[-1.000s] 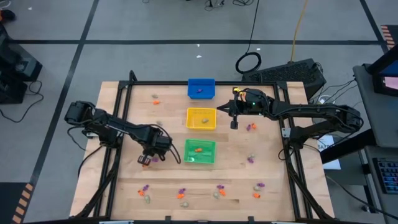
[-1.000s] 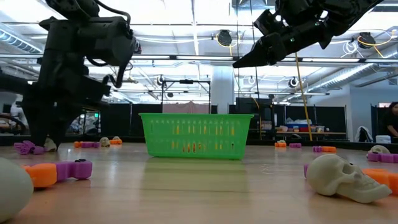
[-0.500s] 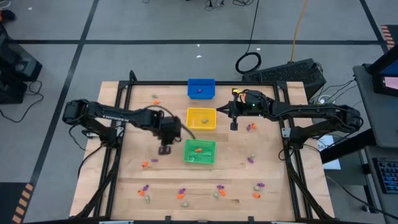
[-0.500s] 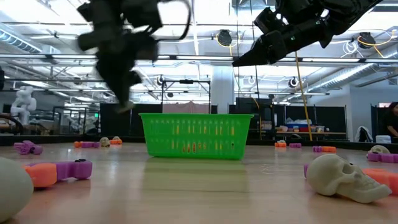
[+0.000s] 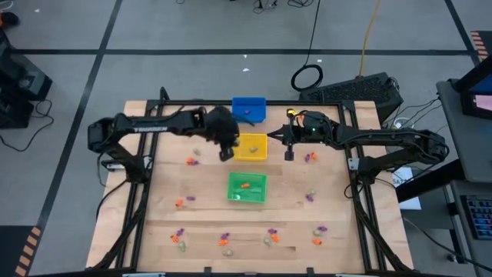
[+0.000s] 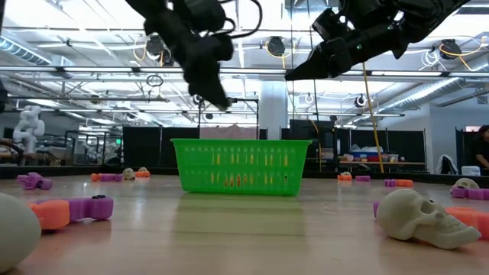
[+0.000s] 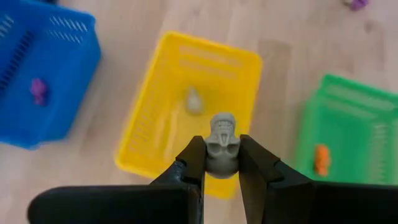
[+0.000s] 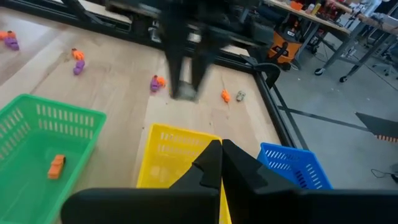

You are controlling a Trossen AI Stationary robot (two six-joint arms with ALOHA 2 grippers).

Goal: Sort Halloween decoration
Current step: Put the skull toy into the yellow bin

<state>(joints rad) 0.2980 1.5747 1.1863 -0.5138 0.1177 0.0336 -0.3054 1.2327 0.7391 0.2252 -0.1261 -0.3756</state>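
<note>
**Carrying a skull above the yellow bin**

Pinching a small pale beige-olive plastic skull trinket (image 7: 222, 144) between its two dark fingers, the left gripper (image 5: 225, 151) hangs in the air by the left edge of the yellow square mesh bin (image 5: 249, 146). Another pale trinket (image 7: 194, 101) lies inside that bin. The blue bin (image 5: 248, 108) sits farther back, the green bin (image 5: 247, 188) nearer. The right gripper (image 5: 289, 155) hovers right of the yellow bin, fingers pressed together, empty.
</note>
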